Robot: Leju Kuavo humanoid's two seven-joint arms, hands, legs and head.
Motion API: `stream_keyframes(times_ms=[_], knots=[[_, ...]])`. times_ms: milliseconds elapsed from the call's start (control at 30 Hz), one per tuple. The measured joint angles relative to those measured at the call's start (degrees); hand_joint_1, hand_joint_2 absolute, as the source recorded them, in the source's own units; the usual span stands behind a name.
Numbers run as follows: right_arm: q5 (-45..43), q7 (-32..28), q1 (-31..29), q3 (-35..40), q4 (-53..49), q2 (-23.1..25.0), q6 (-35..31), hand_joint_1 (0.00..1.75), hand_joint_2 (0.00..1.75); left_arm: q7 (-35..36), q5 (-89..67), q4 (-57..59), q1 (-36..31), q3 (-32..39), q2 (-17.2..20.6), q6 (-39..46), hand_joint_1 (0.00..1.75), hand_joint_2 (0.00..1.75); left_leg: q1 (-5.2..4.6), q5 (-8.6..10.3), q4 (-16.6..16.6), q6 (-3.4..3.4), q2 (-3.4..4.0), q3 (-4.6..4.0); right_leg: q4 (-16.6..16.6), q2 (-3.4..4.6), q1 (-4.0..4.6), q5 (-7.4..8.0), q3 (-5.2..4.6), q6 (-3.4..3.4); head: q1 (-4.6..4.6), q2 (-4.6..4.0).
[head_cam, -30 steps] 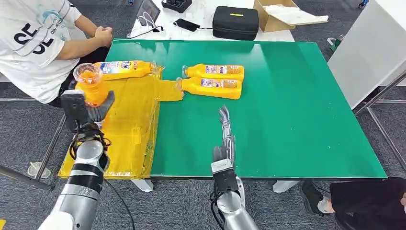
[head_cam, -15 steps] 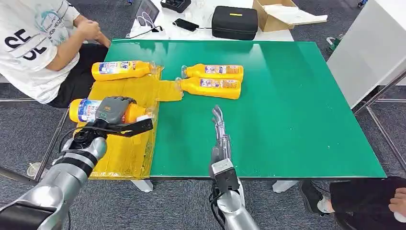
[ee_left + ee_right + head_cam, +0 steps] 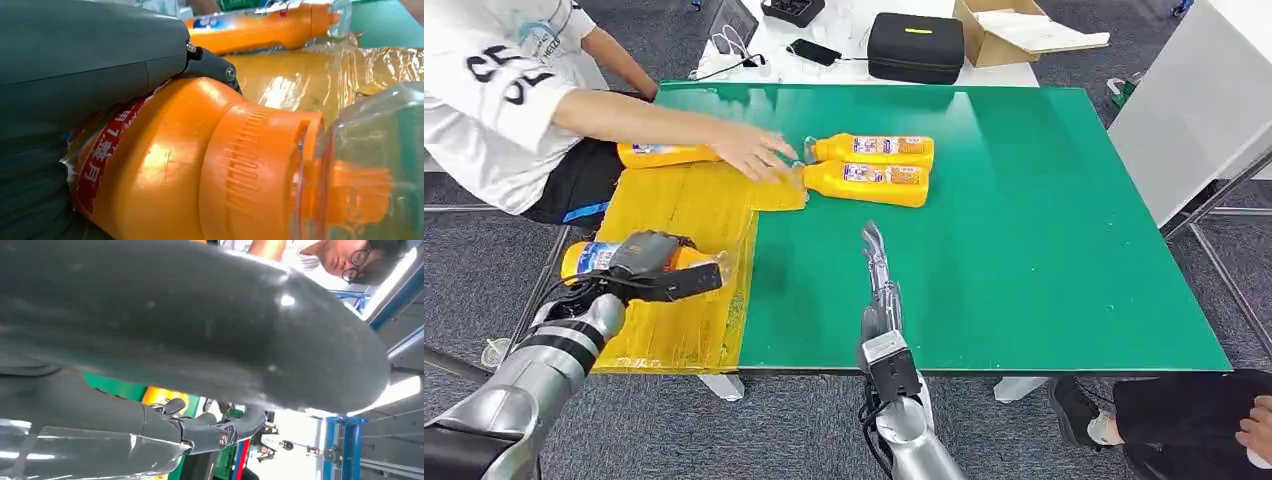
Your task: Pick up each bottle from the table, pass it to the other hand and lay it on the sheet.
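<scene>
Gripping an orange bottle (image 3: 589, 257) on its side, the robot's left hand (image 3: 652, 262) wraps its fingers around the labelled body at the near left part of the yellow sheet (image 3: 694, 215). The bottle's clear cap (image 3: 370, 165) points toward the green table (image 3: 1024, 230). Over that table the right hand (image 3: 876, 262) hangs empty, fingers straight and slightly apart. Two more orange bottles (image 3: 869, 168) lie side by side, touching, on the green just beyond the sheet's edge. A person's hand (image 3: 754, 155) reaches across the sheet's far part, near a fourth bottle (image 3: 664, 154) lying there under the forearm.
</scene>
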Motion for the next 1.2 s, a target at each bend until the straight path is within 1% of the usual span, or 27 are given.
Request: stream_keyframes(times_ms=[133,167,200,233,267,400,433,633,833,1200], knots=[[-0.04,0.00,-0.21,0.20,0.42,0.00,0.48,0.00,0.00,-0.31,1.82,0.28,0.51,0.83,0.28,-0.81,1.75,1.75,0.01,0.00,0.00,-0.01,0.00,0.00,0.00,0.01,0.01,0.00,-0.01,0.00,-0.02,0.00],[-0.04,0.00,-0.29,0.26,0.57,0.02,0.55,0.00,0.00,-0.46,2.30,0.28,0.64,1.05,0.33,-0.75,1.69,1.75,0.01,-0.01,0.00,-0.01,0.00,0.00,0.00,0.01,0.01,-0.01,-0.01,-0.01,0.00,0.00],[-0.04,0.00,-0.40,0.31,0.79,0.02,0.63,0.00,0.00,-0.79,2.98,0.28,0.85,1.36,0.35,-0.53,1.19,1.75,0.01,-0.01,0.00,-0.01,0.00,0.01,0.00,0.01,0.01,-0.01,-0.01,-0.01,-0.02,0.00],[-0.04,0.00,-0.50,0.33,1.05,0.04,0.68,0.00,0.00,-1.24,3.80,0.28,1.14,1.75,0.35,-0.07,0.49,1.75,0.01,-0.02,0.00,-0.01,0.00,0.02,0.00,0.01,0.01,-0.01,-0.01,-0.01,-0.02,0.00],[-0.04,0.00,-0.59,0.33,1.29,0.11,0.74,0.00,0.00,-1.73,4.72,0.28,1.46,2.23,0.35,0.47,0.02,1.75,0.01,-0.02,-0.01,-0.02,0.00,0.03,0.00,0.01,0.01,-0.01,-0.01,-0.01,0.00,0.00],[-0.20,0.00,-0.98,0.31,2.43,0.33,1.31,0.00,0.00,-3.81,8.12,0.06,3.43,4.40,-0.53,2.47,0.00,1.75,0.00,-0.03,-0.01,-0.02,0.02,0.06,0.00,0.01,0.00,-0.02,0.02,-0.01,0.00,0.00],[-0.20,0.00,-1.09,0.31,2.78,0.44,1.51,0.00,0.00,-4.09,8.14,0.06,4.31,4.77,-0.83,2.55,0.00,0.00,0.00,-0.03,-0.01,-0.02,0.02,0.06,0.00,0.01,0.00,-0.02,0.02,-0.01,0.00,0.00],[-0.48,0.22,-1.46,0.07,4.39,0.87,2.03,0.00,0.00,-5.25,9.36,-0.46,6.95,5.99,-2.17,2.97,0.00,0.00,-0.01,-0.03,-0.01,-0.02,-0.07,0.18,-0.01,-0.03,-0.03,-0.04,0.19,-0.01,-0.02,0.02],[-1.29,0.42,-1.77,-0.96,5.75,1.25,2.49,0.00,0.00,-8.20,12.22,-1.42,7.97,6.97,-2.65,-1.62,0.00,0.00,-0.01,-0.04,-0.03,-0.04,-0.09,0.40,-0.01,-0.03,-0.02,-0.06,0.41,-0.01,-0.02,0.00],[-1.90,0.55,-2.05,-2.16,7.15,1.57,2.49,0.00,0.00,-10.73,16.20,-2.67,8.78,8.59,-2.75,-5.56,0.00,0.00,-0.01,-0.02,-0.04,-0.04,-0.09,0.62,-0.01,-0.02,-0.01,-0.05,0.64,-0.01,-0.02,0.00]])
